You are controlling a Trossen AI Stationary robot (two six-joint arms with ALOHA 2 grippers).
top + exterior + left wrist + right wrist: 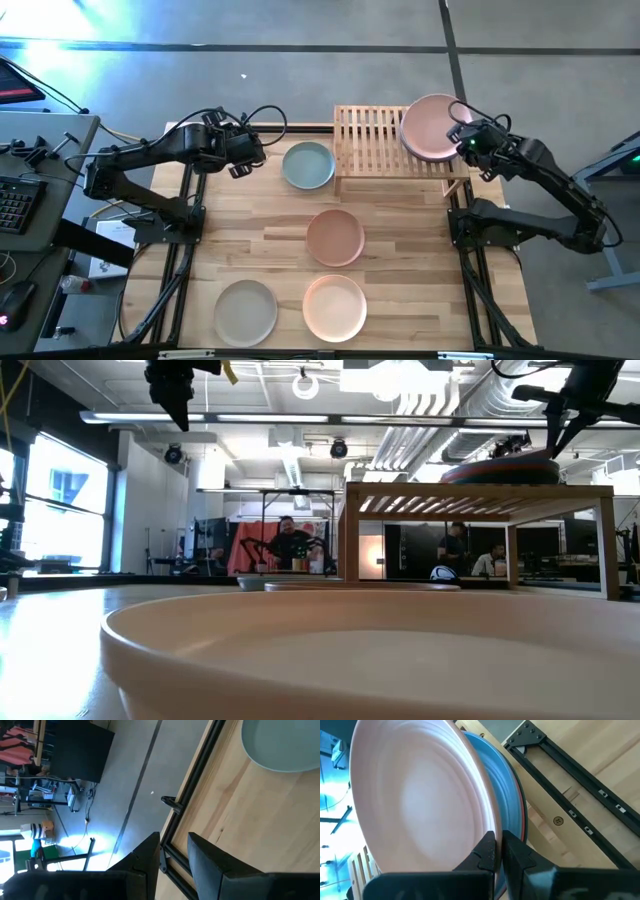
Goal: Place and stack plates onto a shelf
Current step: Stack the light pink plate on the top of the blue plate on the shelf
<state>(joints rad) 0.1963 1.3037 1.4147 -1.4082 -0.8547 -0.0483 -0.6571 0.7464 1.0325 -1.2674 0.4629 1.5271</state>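
A stack of plates stands on the right part of the slatted wooden shelf (pixel 370 140), with a pink plate (pixel 430 127) on top. Below it a blue plate (pixel 506 780) shows, with darker rims under that. My right gripper (pixel 499 851) is shut at the pink plate's right rim. My left gripper (pixel 240 168) hovers open and empty above the table's far left corner, beside a pale grey-blue plate (pixel 307 165). On the table also lie a tan plate (pixel 335 237), a peach plate (pixel 335 305) and a beige-grey plate (pixel 245 312). My right gripper pinches the pink plate's rim (pixel 492 827) between its two fingers, on the side toward the table's right edge. The fingers slant down from the right, one above the rim and one below. The plate lies on top of the blue plate on the shelf.
The left half of the shelf (pixel 355 125) bears no plate. Black frame rails (pixel 470 285) run along both table sides. A desk with a keyboard (pixel 15 205) stands to the left of the table. People sit in the room behind (pixel 290 540).
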